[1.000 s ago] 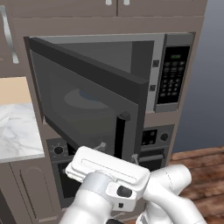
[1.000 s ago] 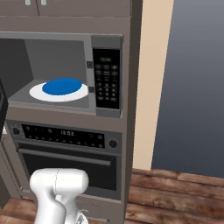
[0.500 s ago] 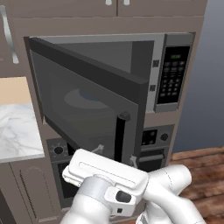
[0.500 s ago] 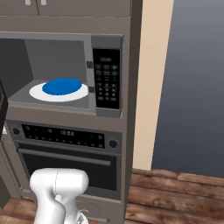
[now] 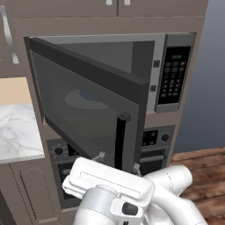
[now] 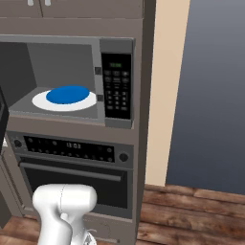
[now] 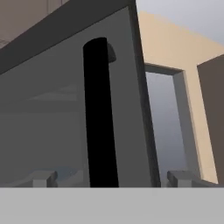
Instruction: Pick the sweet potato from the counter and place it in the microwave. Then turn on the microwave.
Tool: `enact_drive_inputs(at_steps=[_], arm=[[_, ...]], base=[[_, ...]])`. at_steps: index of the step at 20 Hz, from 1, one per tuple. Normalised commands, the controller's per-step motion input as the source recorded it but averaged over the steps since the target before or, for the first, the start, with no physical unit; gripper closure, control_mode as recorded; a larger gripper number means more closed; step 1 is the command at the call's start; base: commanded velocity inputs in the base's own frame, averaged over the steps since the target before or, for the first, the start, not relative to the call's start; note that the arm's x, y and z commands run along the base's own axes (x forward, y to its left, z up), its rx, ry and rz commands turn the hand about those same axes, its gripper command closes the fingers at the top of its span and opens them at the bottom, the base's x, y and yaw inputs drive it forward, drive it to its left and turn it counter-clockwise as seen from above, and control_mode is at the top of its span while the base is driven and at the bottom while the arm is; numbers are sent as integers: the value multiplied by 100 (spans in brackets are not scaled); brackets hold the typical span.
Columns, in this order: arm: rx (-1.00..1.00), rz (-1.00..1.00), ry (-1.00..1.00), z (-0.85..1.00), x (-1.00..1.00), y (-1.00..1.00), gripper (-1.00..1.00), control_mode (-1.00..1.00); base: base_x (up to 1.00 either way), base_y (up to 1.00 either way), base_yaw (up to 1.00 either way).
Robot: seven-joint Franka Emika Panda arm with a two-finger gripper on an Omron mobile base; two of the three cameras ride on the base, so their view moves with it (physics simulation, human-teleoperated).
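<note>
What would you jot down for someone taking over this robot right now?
Gripper: open, holding nothing, one fingertip on each side of the black door handle.
Microwave: door swung partly open. Inside, a blue plate lies on the white turntable; no sweet potato can be seen on it.
Counter: the visible marble corner to the left shows no sweet potato.
Done: door open.
Left: find and pick up the sweet potato, put it in the microwave, shut the door, press start on the keypad.
</note>
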Motion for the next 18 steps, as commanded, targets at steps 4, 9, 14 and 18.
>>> enact_drive_inputs(at_steps=[4,9,14,18], arm=[[5,8,10,3,-30,-18,-100,-100],[4,18,15,2,-36,-18,-100,-100],[6,26,1,0,-35,-34,-100,-100],[1,19,5,0,-14,-37,-100,-100]], base=[[0,0,0],[0,0,0],[0,0,0],[0,0,0]])
